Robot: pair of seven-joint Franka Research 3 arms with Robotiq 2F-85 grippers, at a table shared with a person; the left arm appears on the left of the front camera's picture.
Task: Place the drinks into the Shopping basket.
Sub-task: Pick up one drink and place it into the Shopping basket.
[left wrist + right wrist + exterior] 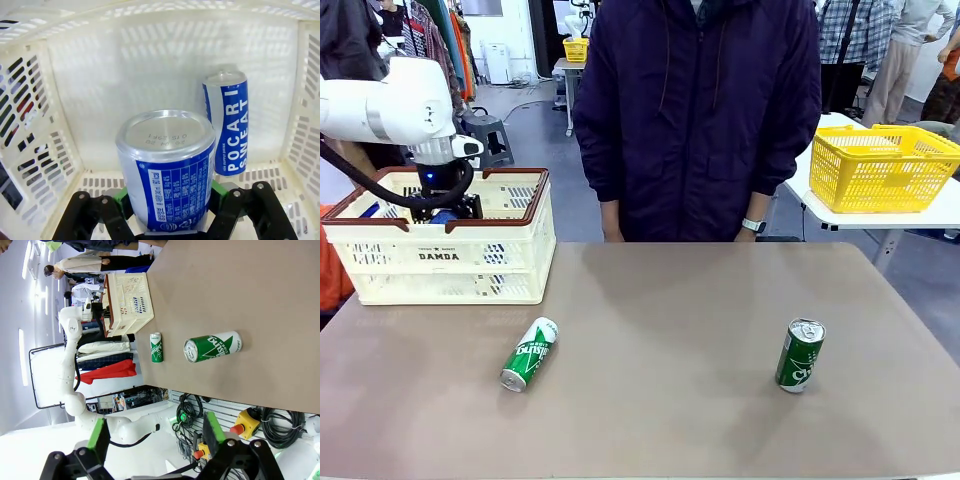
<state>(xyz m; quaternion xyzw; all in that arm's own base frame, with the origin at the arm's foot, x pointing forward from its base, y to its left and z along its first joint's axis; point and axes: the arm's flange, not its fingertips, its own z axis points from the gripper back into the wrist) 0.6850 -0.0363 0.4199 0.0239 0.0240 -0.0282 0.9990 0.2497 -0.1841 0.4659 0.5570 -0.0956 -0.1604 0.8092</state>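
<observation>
My left gripper [444, 208] reaches down into the cream Shopping basket [470, 262] marked DAMDA at the table's left. It is shut on a blue can [167, 172], held between the green pads [121, 199]. A second blue can [227, 125] rests inside the basket beyond it. One green can [529, 354] lies on its side in front of the basket. Another green can [800, 355] stands upright on the right. My right gripper [155, 425] hangs open with nothing between its fingers, off the table's near edge, looking at both green cans [212, 346] [156, 347] and the basket [131, 302].
A person in a dark jacket [705, 110] stands at the far edge, hands down. A yellow mesh basket [882, 167] sits on another table at the back right. Bare brown tabletop [660, 330] lies between the two green cans.
</observation>
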